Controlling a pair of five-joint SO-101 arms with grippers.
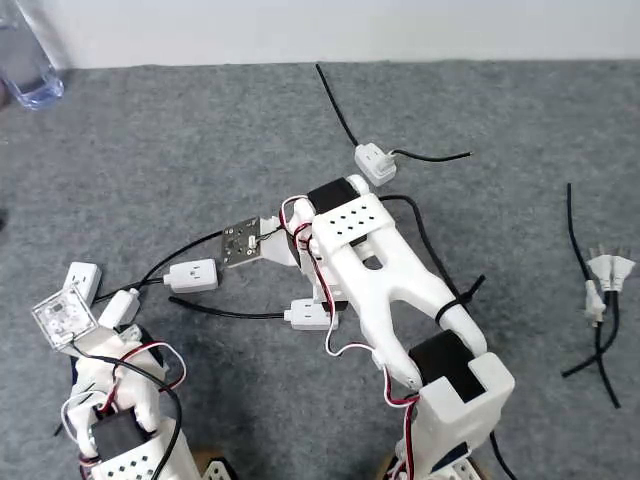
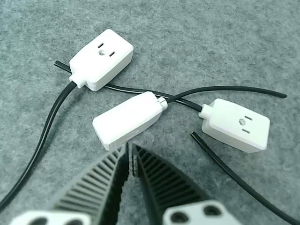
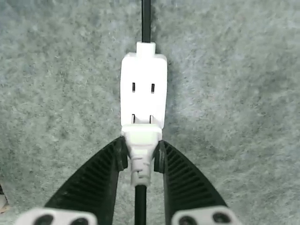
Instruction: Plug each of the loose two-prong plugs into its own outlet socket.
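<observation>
My right gripper (image 3: 140,161) is shut on a white two-prong plug (image 3: 140,143). The plug's prongs sit in the near pair of slots of a white outlet socket (image 3: 144,89); in the high view that socket (image 1: 308,316) lies mid-table under the right arm. My left gripper (image 2: 130,159) is shut with nothing in it, just short of a white socket lying on its side (image 2: 129,119). Two more sockets lie face up beside it, one (image 2: 101,58) and the other (image 2: 236,124). Loose plugs (image 1: 605,275) on black cords lie at the far right.
Another socket (image 1: 375,162) with a black cord lies at the back centre. Black cords (image 1: 215,312) cross the grey mat (image 1: 500,130) between the sockets. A clear bottle (image 1: 25,60) stands at the back left corner.
</observation>
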